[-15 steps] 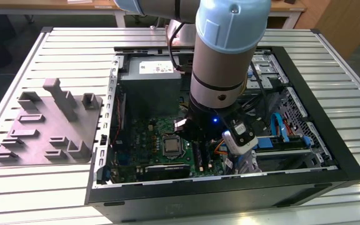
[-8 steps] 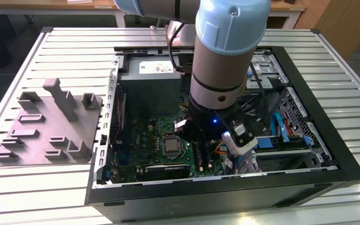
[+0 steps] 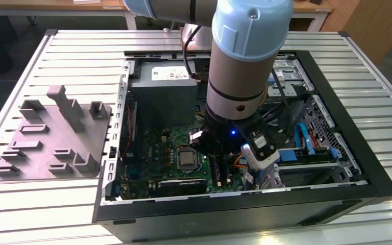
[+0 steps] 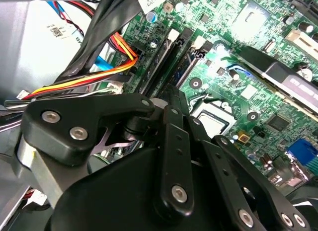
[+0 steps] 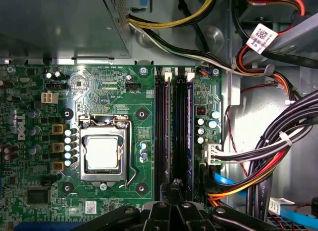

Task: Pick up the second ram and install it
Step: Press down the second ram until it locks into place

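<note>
- The grey holder tray (image 3: 46, 138) lies at 9 o'clock from the computer case (image 3: 359, 168) in the exterior view. Its slots look bare of sticks, so the work is now inside the case.
- The processor socket (image 5: 102, 154) sits on the green board (image 5: 39, 92). In the exterior view the memory slots (image 5: 161, 136) run at about 3 o'clock from it.
- The gripper (image 5: 176, 184) is low over those slots with its jaws drawn narrow, tips nearly meeting. I cannot tell whether a card edge is pinched between them.
- The second ram (image 5: 189, 131), by my reading, is the dark stick standing on edge in a slot just beside the tips. It also shows in the second wrist view (image 4: 186, 67).
- To do this well, press straight down along the slot line, evenly over the stick's length. A tilt would likely jam one end. Look for both end clips (image 5: 189, 72) snapping in.
- The bundled cables (image 5: 278, 151) lie at 3 o'clock from the gripper in the exterior view. Keep the wrist off them.
</note>
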Action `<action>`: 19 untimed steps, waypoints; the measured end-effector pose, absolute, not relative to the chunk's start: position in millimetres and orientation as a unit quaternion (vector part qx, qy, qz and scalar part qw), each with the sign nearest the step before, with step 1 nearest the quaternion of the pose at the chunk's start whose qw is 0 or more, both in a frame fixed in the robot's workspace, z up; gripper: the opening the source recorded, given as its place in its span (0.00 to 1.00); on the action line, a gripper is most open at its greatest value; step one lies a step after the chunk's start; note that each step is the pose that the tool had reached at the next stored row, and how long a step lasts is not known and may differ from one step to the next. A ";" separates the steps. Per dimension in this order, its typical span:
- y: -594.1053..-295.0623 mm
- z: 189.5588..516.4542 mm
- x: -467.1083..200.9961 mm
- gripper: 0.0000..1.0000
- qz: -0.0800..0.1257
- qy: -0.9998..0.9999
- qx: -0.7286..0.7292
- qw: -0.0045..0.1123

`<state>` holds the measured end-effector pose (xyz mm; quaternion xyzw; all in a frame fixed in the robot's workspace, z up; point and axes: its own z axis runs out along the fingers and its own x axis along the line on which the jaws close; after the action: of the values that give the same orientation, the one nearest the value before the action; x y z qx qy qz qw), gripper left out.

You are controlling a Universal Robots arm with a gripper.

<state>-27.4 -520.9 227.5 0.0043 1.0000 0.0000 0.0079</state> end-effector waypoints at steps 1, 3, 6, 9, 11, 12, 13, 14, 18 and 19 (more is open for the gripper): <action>-520.9 226.8 -27.3 0.10 0.000 1.000 0.004 0.008; -520.9 225.1 -27.4 0.10 0.000 1.000 0.004 0.008; -520.9 225.0 -27.4 0.10 0.000 1.000 0.004 0.008; -520.9 222.3 -27.4 0.10 0.000 1.000 0.004 0.008; -520.9 222.4 -27.4 0.10 0.000 1.000 0.004 0.008; -520.9 222.1 -27.4 0.10 0.000 1.000 0.004 0.008; -520.9 221.1 -27.4 0.10 0.000 1.000 0.004 0.008; -521.0 220.2 -27.4 0.10 -0.001 1.000 0.004 0.008; -520.9 219.2 -27.4 0.10 0.000 1.000 0.004 0.008; -520.9 219.1 -27.4 0.10 0.000 1.000 0.004 0.008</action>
<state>-27.4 -520.9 219.1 0.0043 1.0000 -0.0001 0.0079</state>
